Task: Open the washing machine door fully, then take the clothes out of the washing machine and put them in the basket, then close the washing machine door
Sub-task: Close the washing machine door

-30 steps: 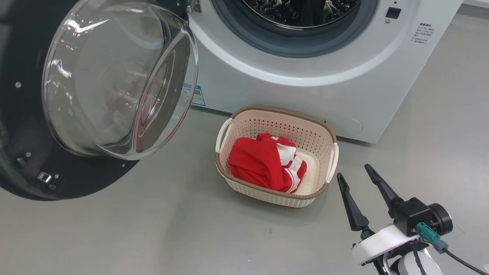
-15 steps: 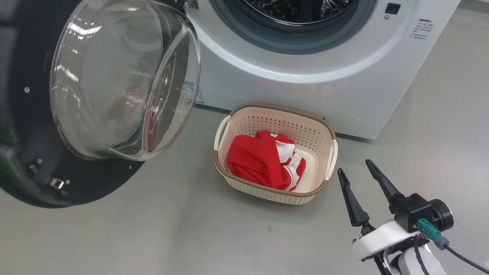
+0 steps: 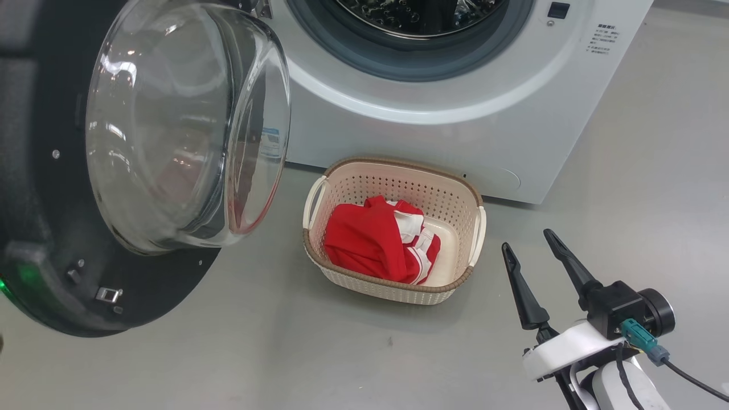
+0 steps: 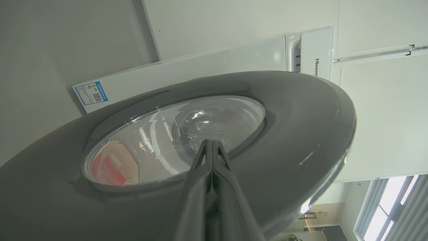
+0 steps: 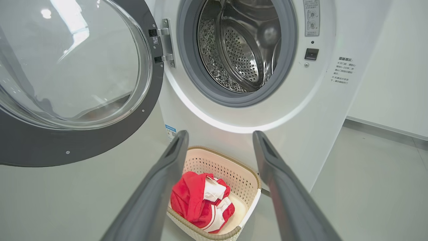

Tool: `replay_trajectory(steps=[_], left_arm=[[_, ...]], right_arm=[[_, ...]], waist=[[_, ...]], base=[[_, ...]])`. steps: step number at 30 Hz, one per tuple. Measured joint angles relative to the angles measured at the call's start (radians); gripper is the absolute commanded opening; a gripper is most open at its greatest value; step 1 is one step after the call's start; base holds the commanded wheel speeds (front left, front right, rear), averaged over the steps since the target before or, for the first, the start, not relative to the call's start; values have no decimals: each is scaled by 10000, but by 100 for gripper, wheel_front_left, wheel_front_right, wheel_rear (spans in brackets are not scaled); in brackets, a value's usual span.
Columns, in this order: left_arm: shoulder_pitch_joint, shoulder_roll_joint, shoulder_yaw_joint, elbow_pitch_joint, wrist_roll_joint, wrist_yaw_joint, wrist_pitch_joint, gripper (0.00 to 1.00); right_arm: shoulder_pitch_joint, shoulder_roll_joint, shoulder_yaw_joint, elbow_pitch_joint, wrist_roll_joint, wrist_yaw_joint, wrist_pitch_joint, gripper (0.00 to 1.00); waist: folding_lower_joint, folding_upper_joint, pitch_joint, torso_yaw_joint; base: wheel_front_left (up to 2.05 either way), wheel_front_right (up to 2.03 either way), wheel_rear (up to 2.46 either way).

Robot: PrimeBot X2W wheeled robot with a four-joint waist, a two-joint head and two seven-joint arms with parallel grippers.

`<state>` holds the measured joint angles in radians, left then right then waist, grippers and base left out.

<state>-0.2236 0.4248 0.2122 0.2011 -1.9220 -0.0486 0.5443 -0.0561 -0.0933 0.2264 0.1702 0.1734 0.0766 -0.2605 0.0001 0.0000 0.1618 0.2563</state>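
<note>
The washing machine door hangs open at the left, its glass bowl bulging toward the basket. The washing machine stands behind with its steel drum bare. The red and white clothes lie in the cream basket on the floor in front. In the left wrist view my left gripper is shut, holding nothing, its tips at the outer face of the door. My right gripper hovers open to the right of the basket, with nothing between its fingers.
Grey floor spreads in front of the basket. The open door takes up the left side. A white wall and skirting run to the right of the machine. A window with blinds shows past the door's edge.
The head camera has shifted, sliding the scene a little left. Against the basket, the door's latch edge has swung rightward, toward the machine. The right gripper stays open and still.
</note>
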Motion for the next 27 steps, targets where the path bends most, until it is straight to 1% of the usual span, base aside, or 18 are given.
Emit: replay_trajectory(steps=[6,9,14,19,27], left_arm=[[240,-40,-211,-309,-86,-198,439,0],[397,-90,-276,-520,-364,-272,721,0],[621,-115,-543,-924,-395,-370,1118,0],[790,-265,-756,-1371,-485,-443,1465,0],[882,-203,-949,-1939,-449,-451,1854,0]], right_arm=[[-7,19,-19,2,13,-2,0,100],[-7,61,-21,0,17,-12,0,100],[-11,121,0,-4,31,-15,0,100],[-16,198,2,-23,92,-75,0,100],[-80,270,12,-92,111,-90,0,100]], waist=[[0,0,-22,-210],[0,0,-41,-342],[0,0,-48,-571],[0,0,-40,-829],[0,0,1,-1322]], base=[[0,0,0],[0,0,0],[0,0,0],[0,0,0],[0,0,0]])
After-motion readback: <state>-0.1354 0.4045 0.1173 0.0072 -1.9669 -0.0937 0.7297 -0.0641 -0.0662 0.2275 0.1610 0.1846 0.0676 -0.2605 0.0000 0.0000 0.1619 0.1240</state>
